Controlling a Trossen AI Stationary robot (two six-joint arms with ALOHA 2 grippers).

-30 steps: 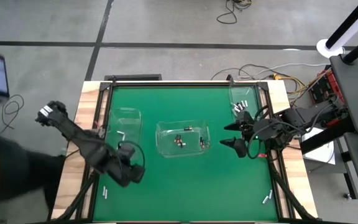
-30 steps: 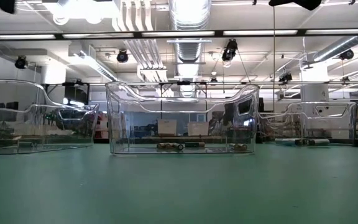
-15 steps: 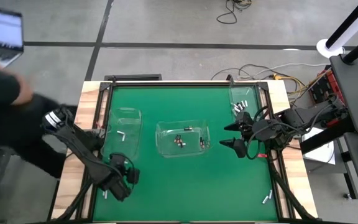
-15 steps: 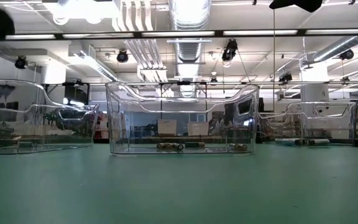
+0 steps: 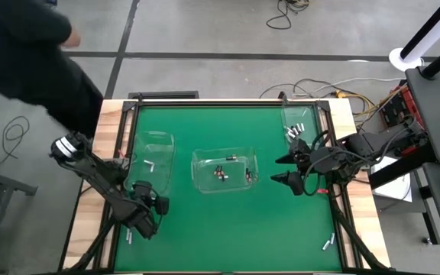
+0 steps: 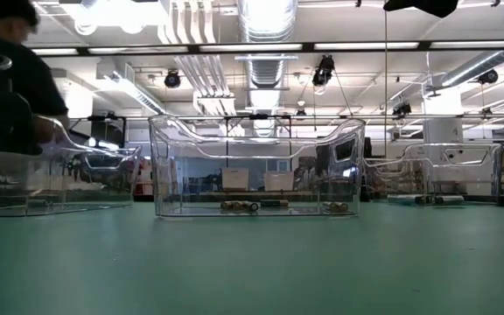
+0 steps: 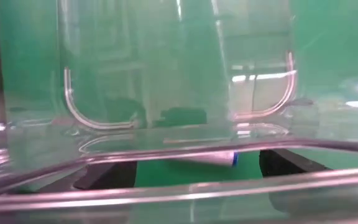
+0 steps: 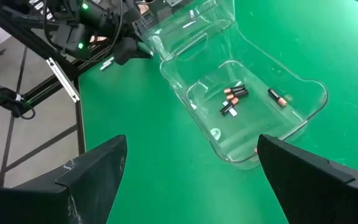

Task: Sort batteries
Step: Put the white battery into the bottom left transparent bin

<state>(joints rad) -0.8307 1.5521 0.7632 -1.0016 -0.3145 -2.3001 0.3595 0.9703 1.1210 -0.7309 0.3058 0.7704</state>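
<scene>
silvery battery [image 5: 128,237] is lying by the tabletop's left edge, just beside the left gripper [image 5: 145,227]. its long axis is running along that edge. i cannot tell this gripper's spread; the right gripper [image 5: 285,168] is waiting wide open, empty.

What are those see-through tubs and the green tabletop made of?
The middle tub looks like clear, glossy moulded plastic: the batteries inside show straight through its walls, and its rim catches light. The table surface seems a matte green mat, perhaps felt or rubber; which one is unclear.

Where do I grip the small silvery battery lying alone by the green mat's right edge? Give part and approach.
Take the silvery battery across its middle, straight from above: it lies flat and slanted on the green mat, so straddle its narrow width. The open right gripper is nearer.
</scene>
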